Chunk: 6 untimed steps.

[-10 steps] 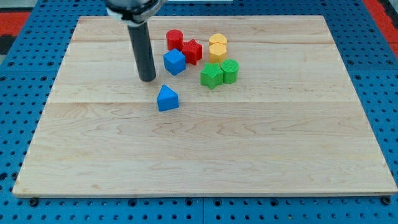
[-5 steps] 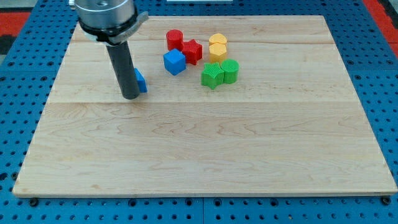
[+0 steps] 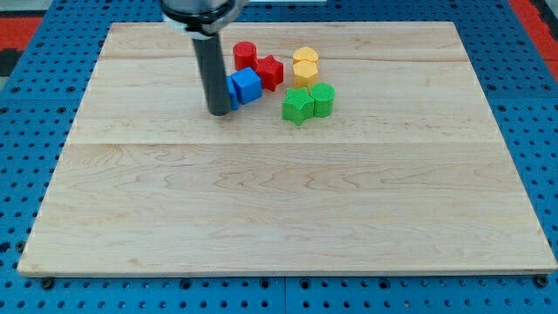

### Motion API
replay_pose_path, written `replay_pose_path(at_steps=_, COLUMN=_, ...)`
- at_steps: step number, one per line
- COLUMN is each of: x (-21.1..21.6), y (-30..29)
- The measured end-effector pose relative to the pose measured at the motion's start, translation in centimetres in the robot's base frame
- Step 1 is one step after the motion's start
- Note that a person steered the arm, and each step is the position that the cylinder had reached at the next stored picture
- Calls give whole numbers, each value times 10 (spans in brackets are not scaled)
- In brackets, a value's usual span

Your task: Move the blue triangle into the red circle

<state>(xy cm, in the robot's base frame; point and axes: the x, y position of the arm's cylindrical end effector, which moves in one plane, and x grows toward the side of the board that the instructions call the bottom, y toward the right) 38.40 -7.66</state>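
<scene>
My tip [image 3: 219, 112] is down on the wooden worktop [image 3: 279, 209], right against the left side of the blue pair. The blue triangle [image 3: 233, 91] is mostly hidden behind the rod — just a sliver shows, pressed between the rod and the blue cube [image 3: 248, 85]. Above them sits the red circle [image 3: 245, 55], touching a red block [image 3: 269, 71]. Two yellow blocks [image 3: 305, 66] and two green blocks [image 3: 307, 102] cluster to the right. There is no hand here, only the rod.

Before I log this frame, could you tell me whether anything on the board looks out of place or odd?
Only one thing: the blue triangle is almost hidden behind my tip, squeezed against the blue cube rather than the red circle. Nothing looks tipped or damaged.
</scene>
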Motion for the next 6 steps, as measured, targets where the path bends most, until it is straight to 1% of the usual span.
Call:
replay_pose_path(at_steps=1, x=1, y=1)
replay_pose_path(at_steps=2, x=-27, y=-25)
replay_pose_path(at_steps=4, x=-38, y=-31)
replay_pose_path(at_steps=5, x=-69, y=-21)
replay_pose_path(at_steps=6, x=-69, y=-81)
